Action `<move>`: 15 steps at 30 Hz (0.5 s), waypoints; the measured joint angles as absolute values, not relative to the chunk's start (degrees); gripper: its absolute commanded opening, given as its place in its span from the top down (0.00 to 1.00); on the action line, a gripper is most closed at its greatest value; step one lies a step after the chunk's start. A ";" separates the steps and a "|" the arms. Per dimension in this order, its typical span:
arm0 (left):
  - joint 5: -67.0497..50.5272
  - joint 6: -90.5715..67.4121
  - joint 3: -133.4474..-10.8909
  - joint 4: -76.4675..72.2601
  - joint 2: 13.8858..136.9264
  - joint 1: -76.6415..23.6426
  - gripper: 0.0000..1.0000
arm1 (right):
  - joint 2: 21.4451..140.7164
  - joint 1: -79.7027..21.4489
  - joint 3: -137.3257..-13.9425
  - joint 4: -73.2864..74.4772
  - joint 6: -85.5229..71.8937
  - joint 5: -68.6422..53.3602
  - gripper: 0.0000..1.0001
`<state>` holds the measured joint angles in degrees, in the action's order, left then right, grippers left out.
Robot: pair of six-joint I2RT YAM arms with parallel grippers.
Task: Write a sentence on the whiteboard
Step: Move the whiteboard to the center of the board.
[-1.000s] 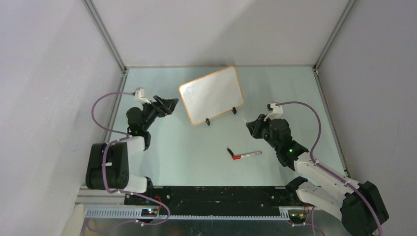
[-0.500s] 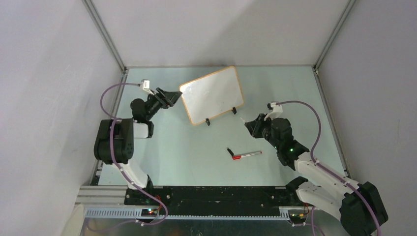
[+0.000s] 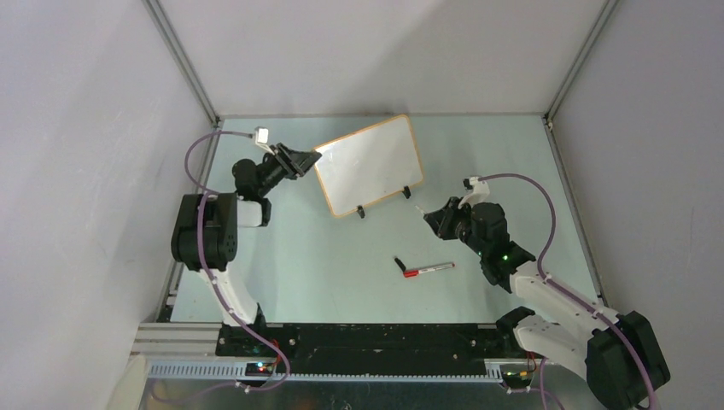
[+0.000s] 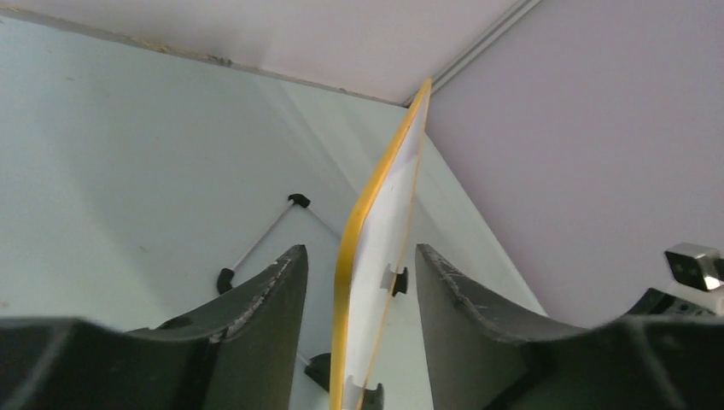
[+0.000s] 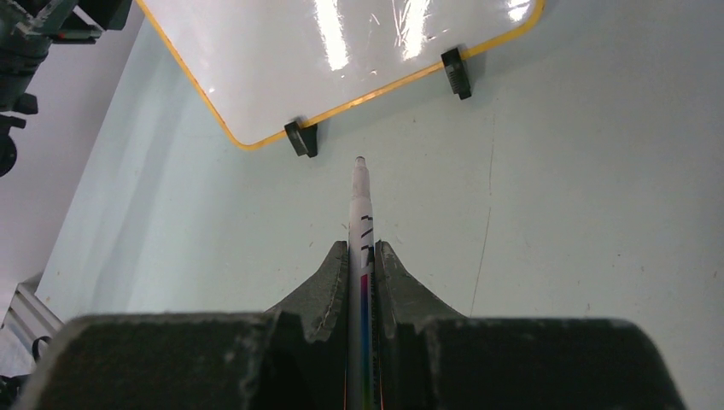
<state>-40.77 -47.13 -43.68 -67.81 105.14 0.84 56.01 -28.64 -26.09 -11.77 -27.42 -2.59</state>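
The whiteboard [image 3: 369, 165] stands tilted on two black clip feet at the back middle of the table. Its orange-framed white face [image 5: 341, 51] is glossy, and no sentence shows on it. My left gripper [image 3: 309, 158] straddles the board's left edge [image 4: 380, 231]. It [image 4: 359, 248] is open, with a gap on each side of the frame. My right gripper [image 3: 429, 218] hovers in front of the board's right foot. It [image 5: 363, 245] is shut on a white marker [image 5: 360, 196] whose tip points at the board's lower edge.
A red-ended white pen [image 3: 431, 269] and a small black cap [image 3: 399, 263] lie on the pale green table [image 3: 324, 256] in front of the board. Grey walls close in the back and both sides. A thin wire stand [image 4: 260, 239] lies behind the board.
My left arm has reached forward and right until its jaws enclose the board's left edge, and the jaws have narrowed. The right arm and marker have stayed put.
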 measured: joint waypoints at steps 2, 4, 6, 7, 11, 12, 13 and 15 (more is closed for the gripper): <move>-41.34 -47.70 -44.99 -67.81 106.28 0.75 0.65 | 56.07 -28.62 -26.09 -11.99 -27.51 -2.96 1.00; -42.24 -48.18 -46.33 -67.92 107.61 0.34 0.73 | 56.18 -28.62 -26.09 -12.12 -27.59 -3.16 1.00; -42.87 -48.93 -47.44 -67.81 108.88 -0.16 0.85 | 56.36 -28.58 -26.09 -12.32 -27.68 -3.46 1.00; -43.22 -49.04 -47.86 -67.61 109.40 -0.56 0.90 | 56.45 -28.56 -26.09 -12.32 -27.81 -3.55 1.00; -45.43 -49.54 -48.53 -67.90 109.78 -1.39 1.00 | 56.47 -28.40 -26.09 -12.34 -28.03 -3.75 1.00; -45.76 -49.60 -48.90 -67.92 109.78 -1.54 1.00 | 56.47 -28.38 -26.09 -12.34 -28.08 -3.81 1.00; -46.68 -49.58 -49.36 -67.70 109.82 -1.61 1.00 | 56.47 -28.38 -26.09 -12.34 -28.23 -3.86 1.00; -48.25 -50.00 -49.76 -67.75 110.00 -1.63 1.00 | 56.45 -28.36 -26.09 -12.34 -28.34 -3.95 1.00</move>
